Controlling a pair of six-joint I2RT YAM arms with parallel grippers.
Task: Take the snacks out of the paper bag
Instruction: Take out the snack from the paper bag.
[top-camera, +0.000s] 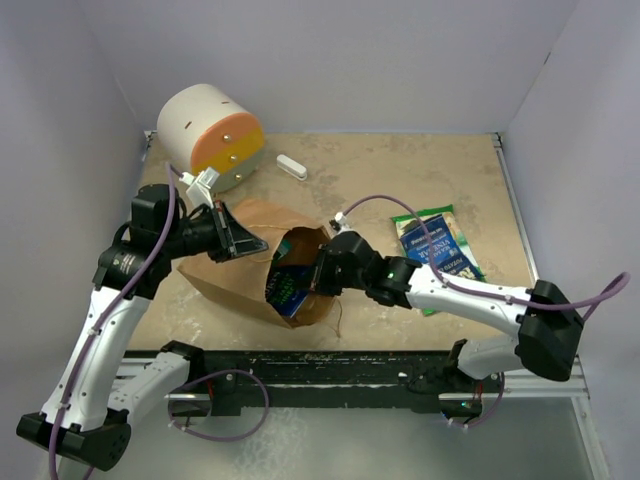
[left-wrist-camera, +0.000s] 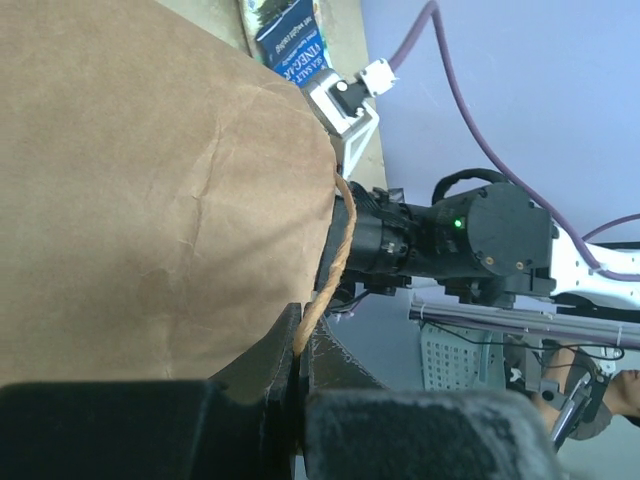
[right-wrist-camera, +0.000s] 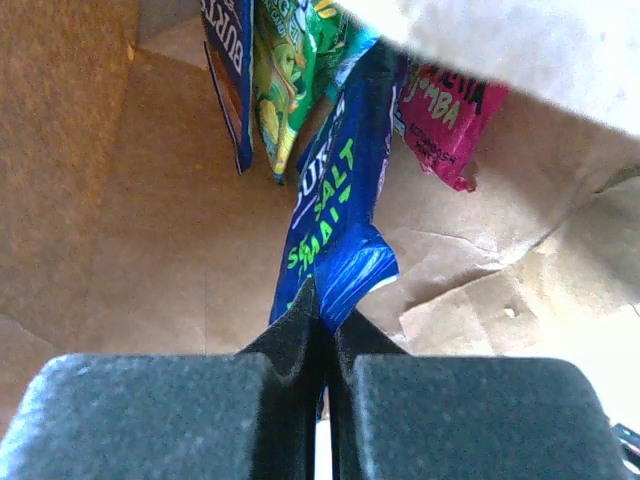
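The paper bag (top-camera: 228, 282) lies on its side on the table (top-camera: 400, 180), mouth turned to the right. The left gripper (left-wrist-camera: 300, 362) is pinched tight on the bag's twisted handle (left-wrist-camera: 335, 250), beside the mouth. The right gripper (right-wrist-camera: 322, 322) reaches into the mouth, its fingers closed on the lower end of a blue packet (right-wrist-camera: 335, 220) – a green packet (right-wrist-camera: 285, 70) and a pink packet (right-wrist-camera: 445, 115) hang just beside it inside. Out on the table to the right, well apart from the bag, a blue-white pouch (top-camera: 437, 252) rests on a green chip bag (top-camera: 432, 214).
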